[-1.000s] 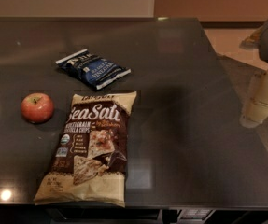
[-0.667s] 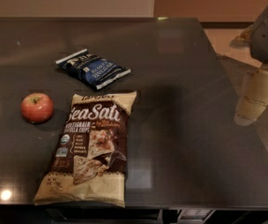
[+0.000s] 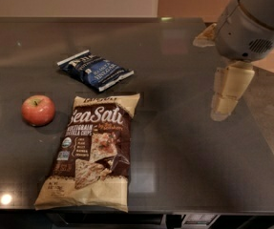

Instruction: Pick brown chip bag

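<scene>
The brown chip bag [image 3: 92, 151] lies flat on the dark table [image 3: 184, 156], near the front edge, left of centre. It has a dark brown middle with white "Sea Salt" lettering, a chip picture and cream-tan ends. My gripper [image 3: 225, 104] hangs from the grey arm [image 3: 253, 20] above the right part of the table. It is well to the right of the bag and holds nothing.
A smaller dark blue bag [image 3: 96, 70] lies just behind the brown bag. A red apple [image 3: 38, 110] sits to the brown bag's left. The table's right edge [image 3: 265, 142] borders a lower floor area. A wall runs behind the table.
The arm and gripper have moved left, further in over the table's right side. The bags and the apple have not moved.
</scene>
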Robot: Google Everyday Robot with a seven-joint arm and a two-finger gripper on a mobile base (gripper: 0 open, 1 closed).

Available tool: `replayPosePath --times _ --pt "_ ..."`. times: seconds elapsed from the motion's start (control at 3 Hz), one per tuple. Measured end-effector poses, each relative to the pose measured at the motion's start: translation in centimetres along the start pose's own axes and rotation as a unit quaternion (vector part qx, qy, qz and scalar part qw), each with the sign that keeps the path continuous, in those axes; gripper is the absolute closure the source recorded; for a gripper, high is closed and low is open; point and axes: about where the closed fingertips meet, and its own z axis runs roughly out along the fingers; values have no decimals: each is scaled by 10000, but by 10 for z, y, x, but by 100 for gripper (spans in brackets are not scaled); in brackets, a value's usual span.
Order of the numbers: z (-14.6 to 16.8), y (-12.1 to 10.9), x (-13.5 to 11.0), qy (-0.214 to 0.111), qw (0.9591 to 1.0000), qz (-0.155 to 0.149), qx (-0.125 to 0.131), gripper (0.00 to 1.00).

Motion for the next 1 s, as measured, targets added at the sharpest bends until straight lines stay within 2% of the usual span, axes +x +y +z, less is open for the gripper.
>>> replayPosePath --times 0.33,0.67,1.0 --pt "14 -3 -27 -182 9981 -560 -159 0" --pt "30 1 -48 -317 9921 -1168 -341 0" --pt "46 9 -64 -471 9810 -1800 -555 0"
